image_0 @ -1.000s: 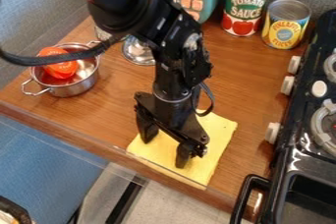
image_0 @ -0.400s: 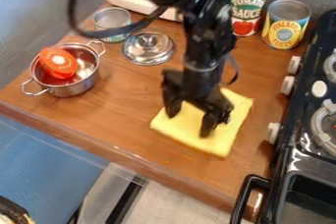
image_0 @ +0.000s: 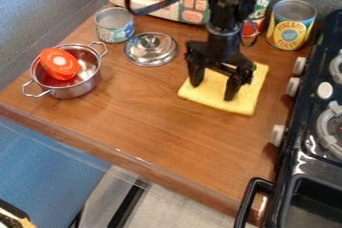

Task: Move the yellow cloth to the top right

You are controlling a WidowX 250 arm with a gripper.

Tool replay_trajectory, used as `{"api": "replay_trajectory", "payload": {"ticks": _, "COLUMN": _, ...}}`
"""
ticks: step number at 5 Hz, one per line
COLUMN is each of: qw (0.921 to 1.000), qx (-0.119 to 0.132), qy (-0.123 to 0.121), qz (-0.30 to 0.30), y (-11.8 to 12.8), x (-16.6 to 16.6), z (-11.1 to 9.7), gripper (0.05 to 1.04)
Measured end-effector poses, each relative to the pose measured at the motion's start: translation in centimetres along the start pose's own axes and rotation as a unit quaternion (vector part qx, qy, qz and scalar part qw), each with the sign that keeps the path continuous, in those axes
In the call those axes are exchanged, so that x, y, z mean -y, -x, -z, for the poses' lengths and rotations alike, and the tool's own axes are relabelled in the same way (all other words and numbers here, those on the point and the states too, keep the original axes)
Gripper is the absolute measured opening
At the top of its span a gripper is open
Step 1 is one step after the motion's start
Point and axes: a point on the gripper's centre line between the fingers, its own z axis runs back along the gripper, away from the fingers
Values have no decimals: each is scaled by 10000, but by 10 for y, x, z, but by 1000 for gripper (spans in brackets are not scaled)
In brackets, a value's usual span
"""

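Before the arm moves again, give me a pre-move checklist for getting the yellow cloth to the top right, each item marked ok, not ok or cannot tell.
1. Pincer at the cloth: ok, its spread fingertips are down at it.
2. Cloth lying flat: ok.
3. Cloth apart from the stove knobs: ok.
4. Cloth apart from the metal lid: ok.
5. Cloth up by the pineapple can: not ok, wood shows between.
6. Firm downward pressure: cannot tell.

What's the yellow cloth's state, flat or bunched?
Flat: the yellow cloth lies spread on the wooden counter, its visible edges fairly straight.
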Motion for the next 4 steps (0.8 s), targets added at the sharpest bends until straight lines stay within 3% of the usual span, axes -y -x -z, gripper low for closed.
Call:
{"api": "replay_trajectory", "payload": {"ticks": 2, "qw": 9999, "qx": 59, "qy": -82, "qz": -22, "y": -30, "x": -3, "z": 0, "gripper": 999}}
{"api": "replay_trajectory", "payload": {"ticks": 3, "qw": 10000, "qx": 0, "qy": -41, "qz": 24, "y": -33, "x": -2, "z": -5, "gripper": 999}}
{"api": "replay_trajectory", "payload": {"ticks": 4, "qw": 9999, "qx": 18, "qy": 118, "qz": 85, "y": -45, "x": 3, "z": -24, "gripper": 999}}
